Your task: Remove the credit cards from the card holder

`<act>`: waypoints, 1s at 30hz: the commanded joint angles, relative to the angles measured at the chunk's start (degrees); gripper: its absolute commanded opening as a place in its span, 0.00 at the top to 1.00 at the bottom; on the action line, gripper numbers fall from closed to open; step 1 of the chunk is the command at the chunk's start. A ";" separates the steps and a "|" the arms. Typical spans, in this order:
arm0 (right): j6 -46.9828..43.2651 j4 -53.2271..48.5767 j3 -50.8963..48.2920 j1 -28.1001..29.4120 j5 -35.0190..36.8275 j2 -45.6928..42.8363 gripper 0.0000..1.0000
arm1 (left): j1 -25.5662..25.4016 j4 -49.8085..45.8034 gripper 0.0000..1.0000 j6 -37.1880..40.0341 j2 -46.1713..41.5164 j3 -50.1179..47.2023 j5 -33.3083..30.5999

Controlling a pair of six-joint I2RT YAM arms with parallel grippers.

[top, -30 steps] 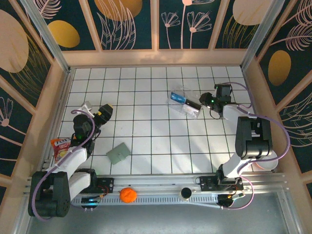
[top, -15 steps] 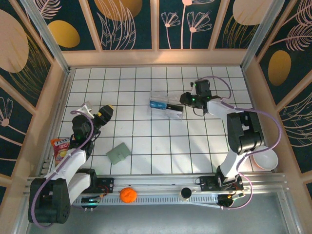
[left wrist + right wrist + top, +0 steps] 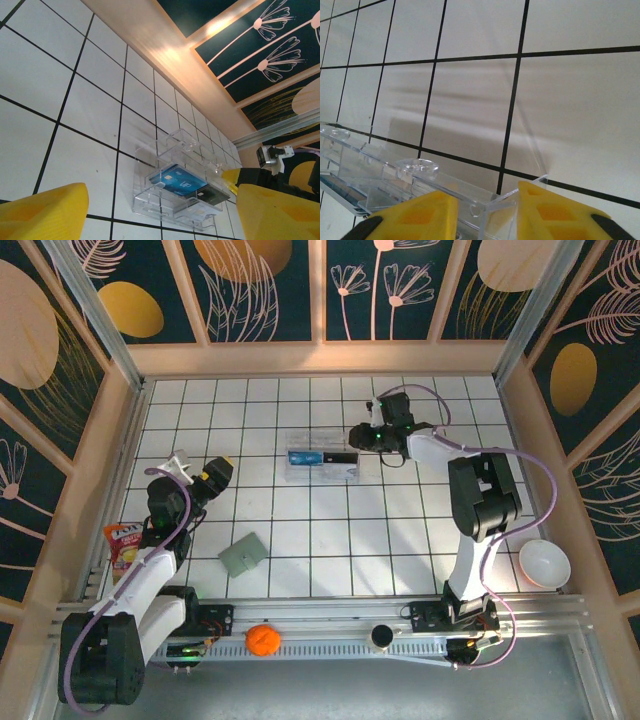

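The right jaws are partly open around the right end wall of the clear plastic card holder (image 3: 322, 461) (image 3: 395, 172). The thin wall sits between the two yellow fingers (image 3: 560, 212). The card holder stands on the table (image 3: 300, 515) toward the far middle. A blue card (image 3: 177, 181) (image 3: 304, 457) and a dark card (image 3: 215, 196) sit in its slots. The left jaws gape wide and empty at the table's left side, well apart from the card holder. A grey-green wallet (image 3: 243, 555) lies near the front edge.

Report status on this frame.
Left gripper open, empty. Right gripper partly open around clear box edge. Card holder flat toward far middle, untouched.
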 commanded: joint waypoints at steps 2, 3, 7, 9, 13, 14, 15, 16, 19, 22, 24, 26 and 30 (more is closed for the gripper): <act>-0.72 -0.78 0.95 0.60 -1.23 0.50 0.52 | 0.24 -0.88 0.22 0.19 -0.77 0.87 1.35; -0.56 -0.43 0.60 0.58 -0.96 -0.09 0.46 | 0.24 -1.10 0.21 0.11 -0.89 0.87 1.35; -0.14 0.69 -0.55 0.71 0.61 -3.46 0.32 | 0.18 -2.05 0.20 -0.39 -1.56 0.95 1.65; 0.42 1.13 -1.88 0.68 2.01 -6.20 0.28 | 0.17 -3.20 0.19 -0.43 -2.19 0.95 1.58; 3.22 4.58 -8.35 1.28 5.01 -14.66 0.28 | 0.15 -6.05 0.17 -0.44 -3.76 1.00 1.07; 3.76 5.94 -10.55 2.07 5.38 -17.08 0.28 | 0.15 -6.56 0.17 -0.51 -4.20 0.96 0.95; 4.00 7.03 -12.56 3.15 5.72 -19.71 0.28 | 0.15 -6.92 0.17 -0.58 -4.62 0.88 0.91; 4.01 8.47 -14.58 4.51 6.11 -22.22 0.28 | 0.15 -7.21 0.16 -0.60 -5.01 0.87 0.77; 3.49 13.69 -20.75 11.91 10.49 -28.15 0.28 | 0.10 -7.88 0.08 -0.70 -6.19 0.73 0.09; 3.55 21.69 -26.39 21.20 13.52 -30.78 0.23 | 0.15 -7.93 0.08 -1.25 -7.72 -0.13 -1.11; 3.59 21.87 -25.71 25.44 11.53 -27.66 0.23 | 0.14 -7.66 0.07 -1.86 -8.83 -0.95 -1.71; 3.24 19.92 -23.51 29.06 6.75 -23.04 0.26 | 0.11 -7.87 0.08 -2.31 -9.77 -1.54 -1.66; 2.89 19.44 -19.97 36.58 0.88 -12.67 0.30 | 0.15 -11.53 0.08 -2.07 -11.57 -1.29 -1.72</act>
